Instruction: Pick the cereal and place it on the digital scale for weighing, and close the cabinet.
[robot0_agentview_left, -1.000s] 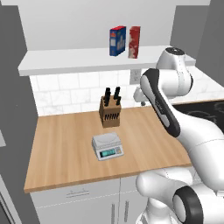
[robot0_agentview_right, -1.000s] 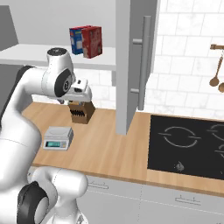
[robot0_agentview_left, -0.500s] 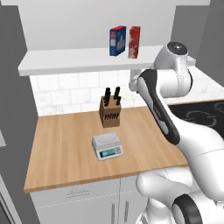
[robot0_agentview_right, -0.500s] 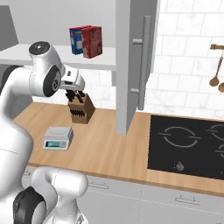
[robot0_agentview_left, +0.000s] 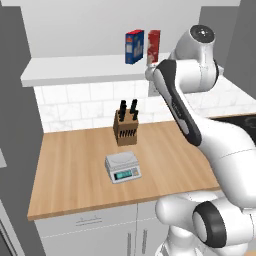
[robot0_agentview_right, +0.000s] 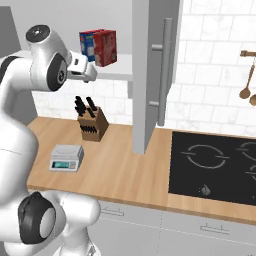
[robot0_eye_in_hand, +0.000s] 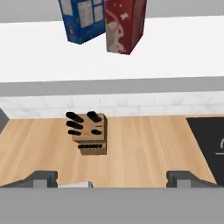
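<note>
A kitchen counter (robot0_agentview_left: 75, 170) under an open cabinet (robot0_agentview_right: 150, 75). On its shelf (robot0_agentview_left: 85, 67) stand 2 boxes just beside each other — the red cereal (robot0_agentview_left: 154, 45) and a blue box (robot0_agentview_left: 134, 47). The gripper (robot0_eye_in_hand: 113, 178) hangs in front of the shelf, below the boxes, jaws spread wide and holding nothing. On the counter sit a knife block (robot0_agentview_left: 125, 127) and, nearer the front edge, the scale (robot0_agentview_left: 122, 167) (nothing on it).

No lettering is legible on the cereal (robot0_eye_in_hand: 124, 24) or the blue box (robot0_eye_in_hand: 83, 19).
</note>
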